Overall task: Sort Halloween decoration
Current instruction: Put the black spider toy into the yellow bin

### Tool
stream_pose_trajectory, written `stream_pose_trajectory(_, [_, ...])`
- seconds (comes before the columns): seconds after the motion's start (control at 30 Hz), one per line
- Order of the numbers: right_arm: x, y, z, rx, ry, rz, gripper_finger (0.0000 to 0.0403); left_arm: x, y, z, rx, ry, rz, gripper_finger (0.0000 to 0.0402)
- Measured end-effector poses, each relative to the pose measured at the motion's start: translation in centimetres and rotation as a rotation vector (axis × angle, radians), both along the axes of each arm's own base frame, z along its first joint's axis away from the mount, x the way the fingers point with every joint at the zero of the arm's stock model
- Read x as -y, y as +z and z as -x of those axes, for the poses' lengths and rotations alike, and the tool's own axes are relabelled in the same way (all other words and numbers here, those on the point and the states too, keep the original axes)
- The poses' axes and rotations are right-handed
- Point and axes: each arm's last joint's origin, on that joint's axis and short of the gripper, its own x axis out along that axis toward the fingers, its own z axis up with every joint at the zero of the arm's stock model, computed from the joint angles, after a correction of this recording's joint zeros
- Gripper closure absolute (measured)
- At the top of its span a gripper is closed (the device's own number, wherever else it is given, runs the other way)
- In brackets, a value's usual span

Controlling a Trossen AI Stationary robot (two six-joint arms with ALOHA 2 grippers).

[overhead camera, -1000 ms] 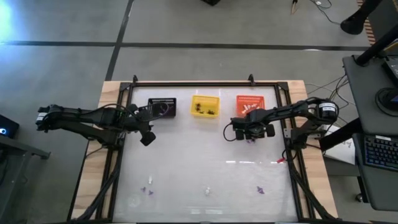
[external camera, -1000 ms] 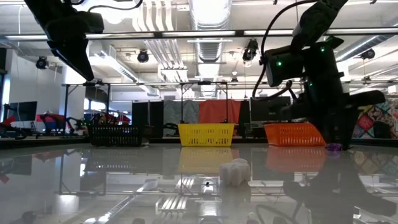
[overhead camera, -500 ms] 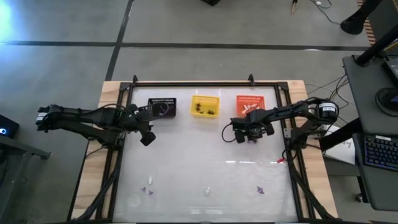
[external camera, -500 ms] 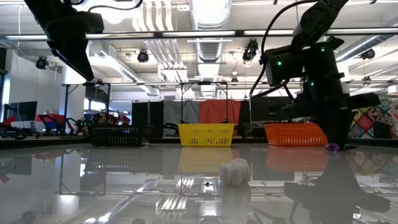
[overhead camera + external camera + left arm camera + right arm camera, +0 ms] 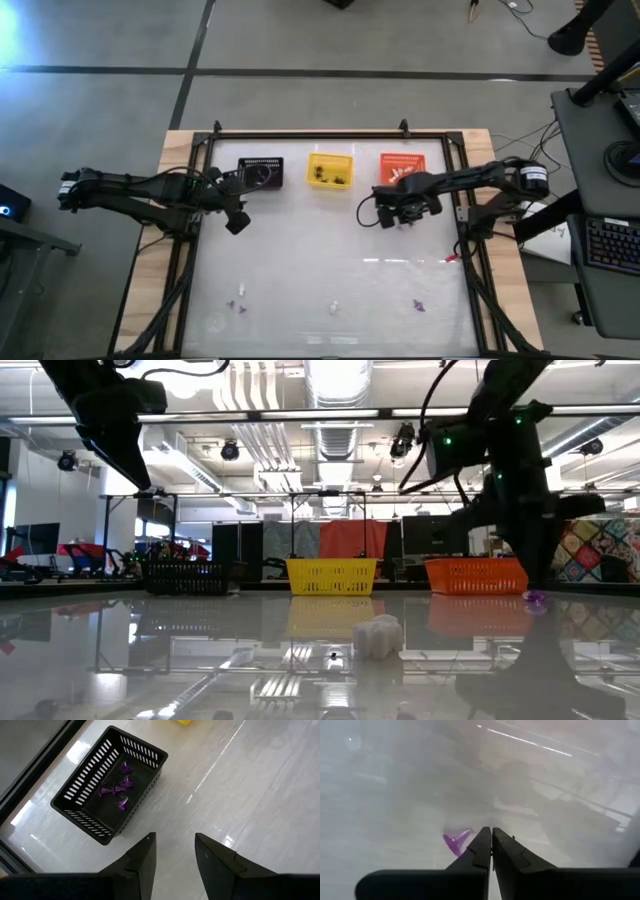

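Right claw (image 5: 491, 834) is pinched shut, empty, beside a tiny purple plastic trinket (image 5: 455, 841) on the glossy worktop (image 5: 395, 795); left claw (image 5: 174, 851) hangs open.

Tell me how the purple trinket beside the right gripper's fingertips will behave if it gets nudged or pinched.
The purple trinket looks tiny and thin, so it is probably very light and would likely skid on the glossy table when nudged. The right gripper has shut with the trinket lying beside its tips, which suggests it slips out of a pinch easily. Its flared shape may make it tip or spin.
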Motion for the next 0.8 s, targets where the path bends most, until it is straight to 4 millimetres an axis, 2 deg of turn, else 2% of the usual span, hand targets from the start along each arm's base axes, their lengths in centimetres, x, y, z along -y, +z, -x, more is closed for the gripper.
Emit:
stream_pose_trajectory(0.3, [0.4, 3.4, -0.7, 0.153, -0.012, 0.108, 0.0394, 0.0, 0.0, 0.0, 0.0, 0.0, 0.0, 0.0283])
stream_pose_trajectory(0.53, [1.5, 6.1, -3.0, 0.348, 0.001, 0.215, 0.0394, 0.0, 0.0, 0.1, -0.01, -0.008, -0.004, 0.0283])
stream_pose_trajectory(0.8, [4.1, 7.6, -6.0, 0.487, 0.034, 0.315, 0.0394, 0.0, -0.2, 0.5, -0.058, -0.01, -0.008, 0.0283])
